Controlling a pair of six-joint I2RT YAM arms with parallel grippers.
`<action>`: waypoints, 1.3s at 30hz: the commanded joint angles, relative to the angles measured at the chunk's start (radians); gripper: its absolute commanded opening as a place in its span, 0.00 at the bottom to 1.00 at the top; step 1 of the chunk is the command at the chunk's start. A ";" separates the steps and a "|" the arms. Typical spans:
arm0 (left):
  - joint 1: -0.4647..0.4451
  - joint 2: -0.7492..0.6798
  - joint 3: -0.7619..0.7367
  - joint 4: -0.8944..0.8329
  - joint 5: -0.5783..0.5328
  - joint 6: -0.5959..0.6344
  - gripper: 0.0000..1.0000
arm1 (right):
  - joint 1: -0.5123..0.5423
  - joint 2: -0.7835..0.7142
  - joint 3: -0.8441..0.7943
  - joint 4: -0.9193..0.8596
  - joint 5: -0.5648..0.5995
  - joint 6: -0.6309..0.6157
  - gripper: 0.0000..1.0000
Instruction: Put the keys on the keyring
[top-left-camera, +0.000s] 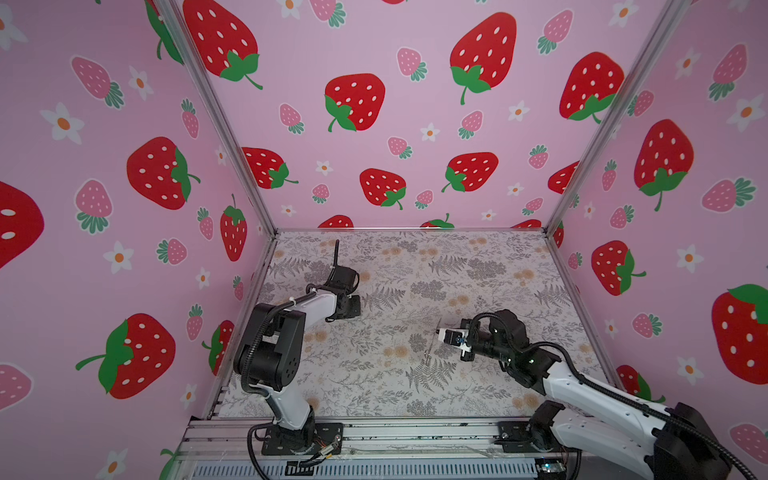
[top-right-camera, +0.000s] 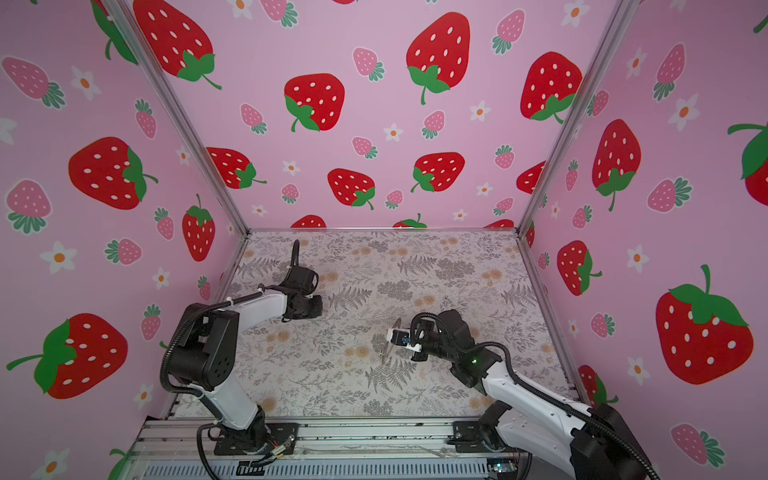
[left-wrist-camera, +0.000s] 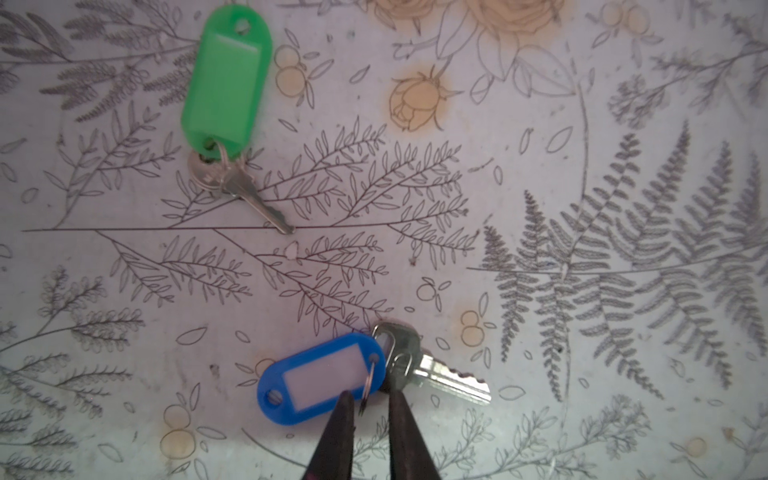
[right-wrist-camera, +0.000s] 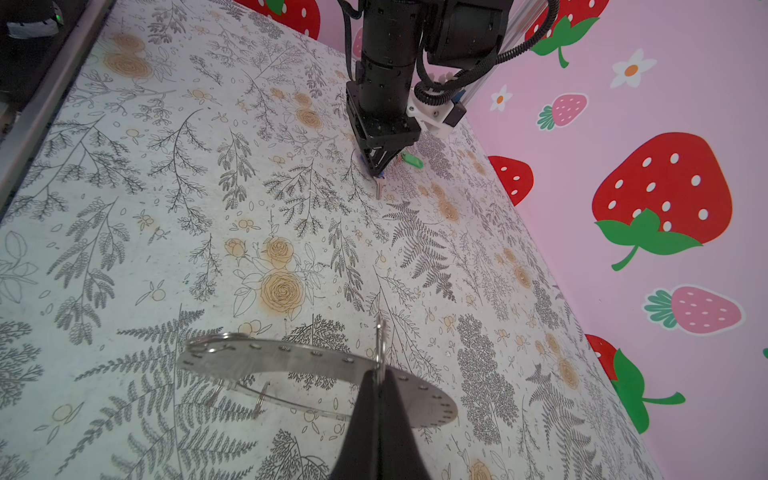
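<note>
- Two keys are in view, both lying flat on the floral table (left-wrist-camera: 582, 124) in the left wrist view.
- The green key (left-wrist-camera: 239, 118) is a green plastic tag joined by a small wire loop to a short silver key.
- The blue key (left-wrist-camera: 353, 361) is a blue plastic tag joined the same way to a larger toothed silver key.
- The two keys lie well apart from each other.
- There is one keyring (right-wrist-camera: 291, 357), a flat grey metal band with a row of small holes along it. I count four small wire loops on or under it.
- Each tag has one label window. The blue tag's window holds a plain white insert and the green tag's is plain green, so there is no writing to read on either. I can make out no brand on either arm.
- The left gripper (left-wrist-camera: 370, 397) points down at the table over the blue key. Its jaws stand a little apart.
- The thin wire loop linking the blue tag to its key sits between the two fingertips (left-wrist-camera: 345, 405), not clamped. The green key lies clear of the jaws.
- The right gripper (right-wrist-camera: 376, 376) has its jaws pressed together on the keyring's rim, beside one upright wire loop.
- The keyring is over the middle of the table, a short way to the right of both keys. In both top views it shows edge-on and tilted. I cannot tell whether its lower edge touches the table.
</note>
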 joint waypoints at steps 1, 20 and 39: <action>-0.003 0.005 0.040 -0.008 -0.020 -0.007 0.18 | 0.005 0.002 0.003 0.009 -0.018 0.002 0.00; -0.002 0.015 0.036 -0.011 -0.030 -0.018 0.13 | 0.004 0.004 0.005 0.010 -0.020 0.004 0.00; -0.003 -0.049 0.001 0.025 0.050 0.026 0.01 | 0.005 -0.004 0.006 0.010 -0.012 0.010 0.00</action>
